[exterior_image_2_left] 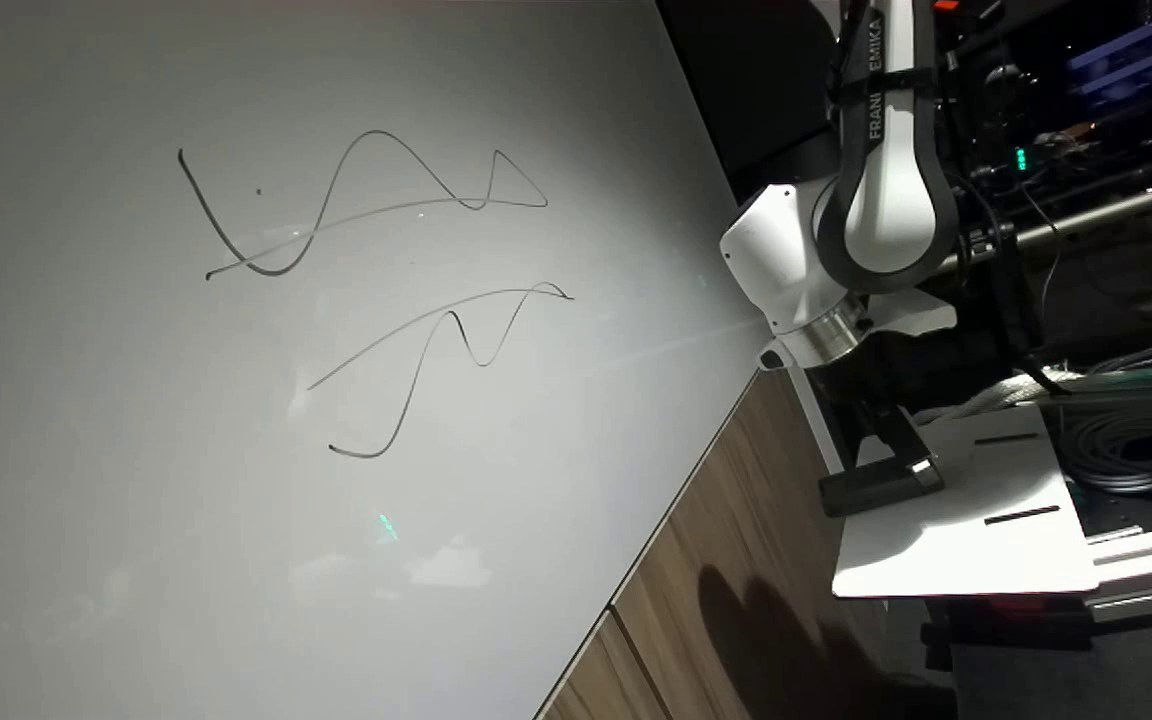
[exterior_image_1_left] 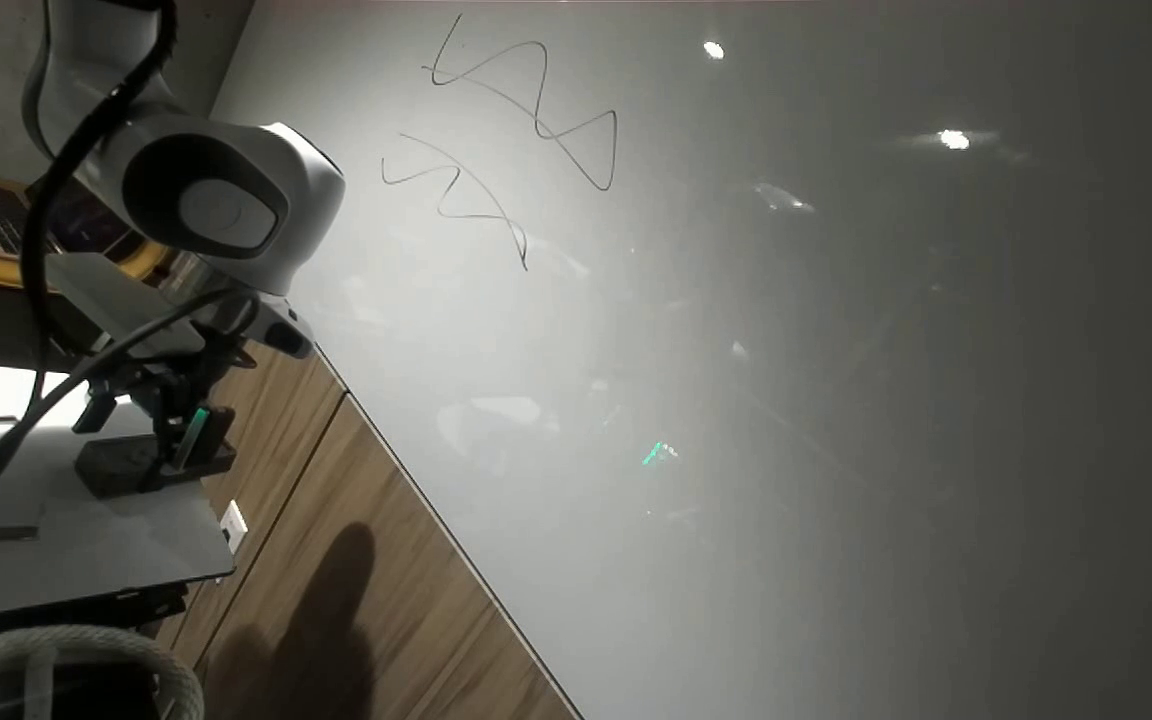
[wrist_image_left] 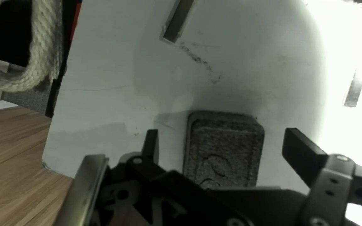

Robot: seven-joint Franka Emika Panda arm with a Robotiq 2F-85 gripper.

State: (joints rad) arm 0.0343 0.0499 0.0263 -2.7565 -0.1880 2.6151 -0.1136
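Block [wrist_image_left: 226, 146] lay on the table [wrist_image_left: 102, 106], one end hidden behind the end effector [wrist_image_left: 221, 133] in the wrist view | table's right side was washed out there | arm [exterior_image_2_left: 891, 210] hung bent, pointing down, top cut off in both exterior views | end effector stood spread, block between its fingers [wrist_image_left: 301, 153], clear of both

The black two-fingered mechanical gripper [wrist_image_left: 222, 138] is spread wide, its blunt dark fingers [wrist_image_left: 303, 157] facing each other well apart across the gap. In an exterior view, a silvery metal collar [exterior_image_2_left: 829, 333] sits above the gripper, with a rounded white wrist housing [exterior_image_2_left: 776, 255] over that, and the white, grey-edged jointed arm [exterior_image_2_left: 891, 200] higher above it. The gripper seems to point downward, though both exterior views are too dark there to judge its exact tilt.
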